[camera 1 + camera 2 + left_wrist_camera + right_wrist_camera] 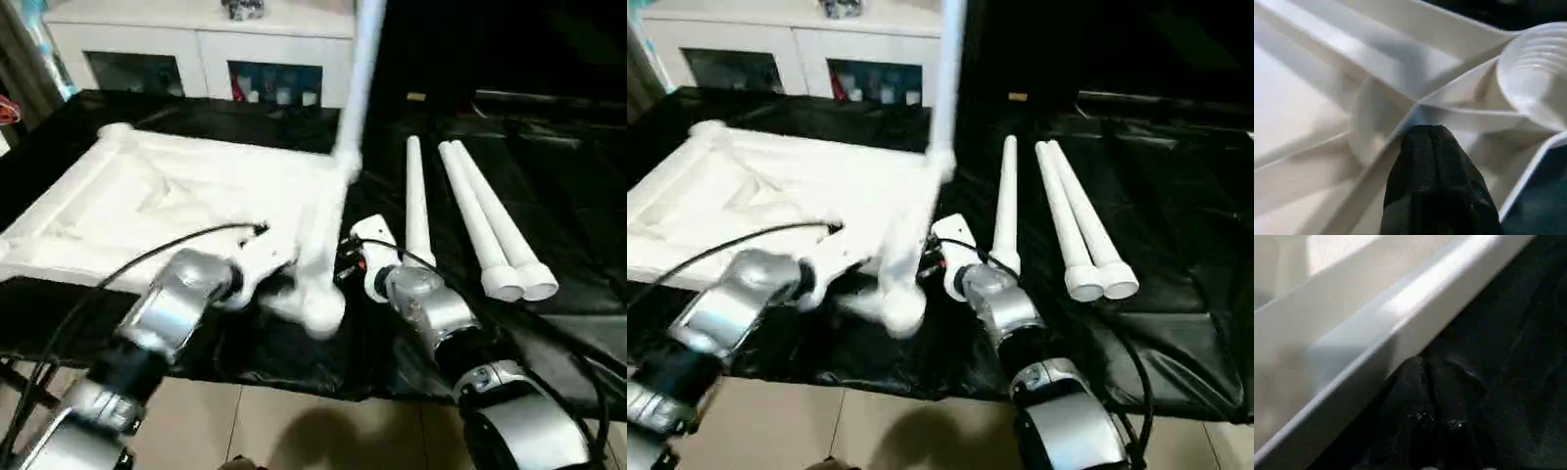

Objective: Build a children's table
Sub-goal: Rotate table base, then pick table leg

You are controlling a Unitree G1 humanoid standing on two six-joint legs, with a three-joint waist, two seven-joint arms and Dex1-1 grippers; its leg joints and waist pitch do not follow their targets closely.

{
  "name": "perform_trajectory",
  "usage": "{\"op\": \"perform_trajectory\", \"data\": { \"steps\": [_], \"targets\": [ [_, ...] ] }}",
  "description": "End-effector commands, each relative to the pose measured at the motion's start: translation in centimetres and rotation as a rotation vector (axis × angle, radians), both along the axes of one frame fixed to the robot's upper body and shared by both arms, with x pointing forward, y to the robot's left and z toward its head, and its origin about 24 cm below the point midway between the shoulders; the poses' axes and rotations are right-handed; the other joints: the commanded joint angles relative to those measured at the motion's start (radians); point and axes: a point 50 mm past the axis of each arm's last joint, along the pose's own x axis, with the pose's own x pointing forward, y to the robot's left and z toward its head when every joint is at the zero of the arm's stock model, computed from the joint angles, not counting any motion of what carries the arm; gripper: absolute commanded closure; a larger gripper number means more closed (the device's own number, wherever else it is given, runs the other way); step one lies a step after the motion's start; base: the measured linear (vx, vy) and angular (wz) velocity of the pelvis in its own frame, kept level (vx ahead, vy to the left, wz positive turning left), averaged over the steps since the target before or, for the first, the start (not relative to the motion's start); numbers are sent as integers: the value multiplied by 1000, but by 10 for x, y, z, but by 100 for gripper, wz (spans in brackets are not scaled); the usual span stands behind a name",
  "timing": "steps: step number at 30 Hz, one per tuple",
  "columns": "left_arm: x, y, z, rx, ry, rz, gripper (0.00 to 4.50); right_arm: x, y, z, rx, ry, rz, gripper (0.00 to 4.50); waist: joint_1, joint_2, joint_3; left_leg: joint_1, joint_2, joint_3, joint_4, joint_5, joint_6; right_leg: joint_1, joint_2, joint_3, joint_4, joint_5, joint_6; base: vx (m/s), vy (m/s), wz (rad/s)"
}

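Fingers on my left gripper (1436, 147) are sitting pressed together with nothing between them, their tips resting on the ribbed underside of the white table top (176, 196), right where several ribs are meeting. Just beyond those tips, the round corner socket (1535, 73) is showing its ringed inside. My right gripper (1432, 396) is likewise closed on nothing, its black fingers (1415, 382) lying together against the outer edge of the top's side rim, on the black sheet (549, 196) that is covering the work surface. I am seeing the top lying upside down on that sheet, its near corner sitting between my two grippers. At the far corner, well beyond the right gripper, one white leg (361, 78) is standing upright in its socket. Three loose legs are lying on the sheet to the outer side of my right gripper: a single leg (416, 201) just beside the wrist, and a pair (490, 225) lying side by side farther out. Past the table top, a white glass-doored cabinet (206, 54) is standing against the back.
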Motion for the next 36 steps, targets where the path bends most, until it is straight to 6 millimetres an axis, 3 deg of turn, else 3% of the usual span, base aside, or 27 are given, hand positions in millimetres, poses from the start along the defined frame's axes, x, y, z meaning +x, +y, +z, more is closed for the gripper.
{"op": "perform_trajectory", "data": {
  "steps": [1,3,4,6,10,11,13,14,17,19,22,23,24,26,32,33,35,36],
  "targets": [
    [11,9,5,27,-67,77,450,4,-7,12,9,-59,-11,447,5,10,-70,10,83,-48,-70,-184,4,47,-122,84,-76,-238,-132,0,0,0],
    [13,8,6,15,-72,88,450,6,-11,20,13,-89,-28,447,5,11,-74,6,84,-50,-68,-154,11,50,-124,84,-66,-192,-142,0,0,0],
    [13,3,9,-13,-65,65,450,9,-17,31,31,-118,-54,447,6,16,-72,6,85,-48,-67,-149,16,49,-122,84,-70,-180,-144,0,0,0],
    [9,2,12,-32,-52,27,450,11,-23,42,52,-129,-79,447,9,13,-75,5,86,-49,-66,-125,25,49,-123,84,-61,-146,-157,0,0,0],
    [3,2,14,-60,-42,-19,450,13,-30,55,96,-121,-138,447,12,12,-72,7,89,-49,-68,-130,25,48,-126,84,-64,-169,-166,0,0,0],
    [1,3,15,-71,-50,-34,450,15,-35,63,113,-122,-168,447,9,5,-71,7,87,-46,-67,-134,25,47,-124,84,-66,-177,-164,0,0,0],
    [1,4,18,-95,-64,-37,450,18,-41,70,117,-123,-206,411,10,8,-70,8,86,-46,-67,-138,17,45,-123,85,-66,-196,-157,0,0,0],
    [1,3,22,-142,-60,-33,417,21,-48,77,113,-121,-253,411,10,12,-68,10,85,-46,-69,-150,10,45,-122,84,-71,-220,-150,0,0,0],
    [0,2,26,-187,-58,-48,409,25,-56,82,89,-120,-308,383,13,9,-69,12,82,-45,-68,-152,-5,43,-122,83,-71,-240,-142,0,0,0],
    [-5,-1,35,-229,-56,-109,389,29,-69,90,62,-100,-387,367,15,1,-69,12,82,-45,-69,-137,-3,45,-124,85,-70,-244,-138,0,0,0],
    [-13,-4,44,-270,-43,-172,366,32,-79,92,45,-70,-437,346,16,4,-70,11,82,-42,-67,-116,-4,43,-120,84,-63,-199,-142,0,0,0],
    [-15,-5,46,-283,-34,-189,367,32,-81,91,38,-52,-450,338,14,-9,-70,9,81,-40,-67,-111,1,45,-119,85,-62,-192,-143,0,0,0],
    [-17,-7,49,-297,-27,-209,344,33,-85,89,21,-30,-464,327,17,-3,-71,9,79,-40,-65,-101,2,46,-123,85,-58,-191,-151,0,0,0],
    [-21,-11,53,-326,-10,-239,329,34,-91,86,-1,2,-492,320,17,1,-70,8,77,-39,-64,-99,2,45,-121,84,-61,-198,-150,0,0,0],
    [-26,-15,60,-333,-11,-273,284,37,-98,80,-18,48,-520,259,16,-5,-70,5,76,-40,-63,-99,6,49,-119,82,-62,-217,-134,0,0,0],
    [-27,-15,60,-334,-10,-273,282,37,-98,79,-21,53,-519,247,16,-14,-70,5,76,-39,-62,-90,11,50,-119,82,-60,-216,-132,0,0,0],
    [-27,-15,60,-334,-9,-273,257,37,-98,78,-25,57,-519,236,16,-11,-70,5,76,-38,-62,-85,14,49,-118,82,-61,-218,-129,0,0,0],
    [-28,-15,60,-336,-6,-271,242,37,-97,74,-20,73,-521,230,15,-15,-70,5,76,-38,-62,-81,16,49,-118,82,-60,-218,-128,0,0,0]
  ]
}}
